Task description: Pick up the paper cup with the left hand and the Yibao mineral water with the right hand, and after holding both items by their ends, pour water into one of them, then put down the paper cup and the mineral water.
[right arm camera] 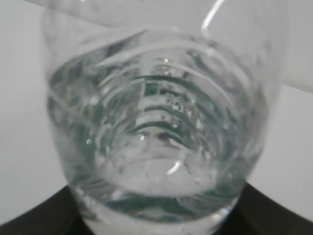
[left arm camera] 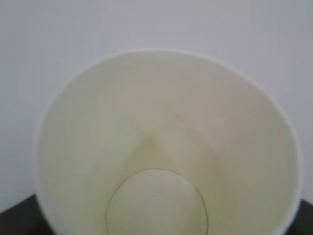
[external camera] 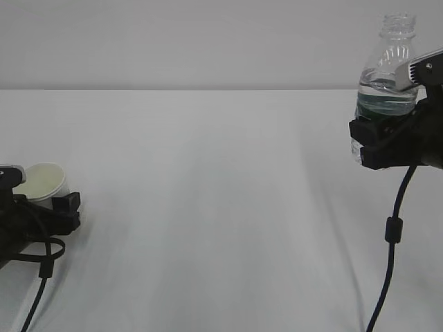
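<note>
Only the right pickup looks done: the left hand is closing its jaws around the paper cup low by the table, and the right hand grips the Yibao mineral water upright and raised. They are well apart, the cup looks dry, so gripping it, pouring and setting down remain.

The clear bottle fills the view, ribbed, with water and green label glimpses inside; dark jaws edge its base.

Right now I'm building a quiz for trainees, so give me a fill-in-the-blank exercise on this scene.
1. The paper cup sits in the ____ gripper.
2. The Yibao mineral water has no ____ on its neck.
3. Inside, the paper cup looks ____ of water.
4. The bottle's label band is dark ____.

Missing words: left; cap; empty; green
</note>
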### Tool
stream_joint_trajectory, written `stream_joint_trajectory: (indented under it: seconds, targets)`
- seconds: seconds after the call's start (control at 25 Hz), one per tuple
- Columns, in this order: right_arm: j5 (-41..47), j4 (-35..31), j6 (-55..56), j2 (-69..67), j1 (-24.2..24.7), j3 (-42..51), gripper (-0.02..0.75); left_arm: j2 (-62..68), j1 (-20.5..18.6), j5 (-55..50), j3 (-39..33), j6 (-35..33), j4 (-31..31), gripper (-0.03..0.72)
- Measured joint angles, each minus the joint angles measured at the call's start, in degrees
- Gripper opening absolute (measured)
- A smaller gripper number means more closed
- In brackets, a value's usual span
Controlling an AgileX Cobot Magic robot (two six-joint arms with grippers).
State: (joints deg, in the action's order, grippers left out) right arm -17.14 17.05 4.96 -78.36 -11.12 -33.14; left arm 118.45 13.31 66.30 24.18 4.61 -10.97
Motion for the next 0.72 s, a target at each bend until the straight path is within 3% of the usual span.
stream_joint_trajectory:
  seconds: [0.72]
  targets:
    - [0.0,0.1,0.0,0.0,0.0,0.0,0.410,0.2,0.0,0.0,0.0,0.0,-0.2,0.505]
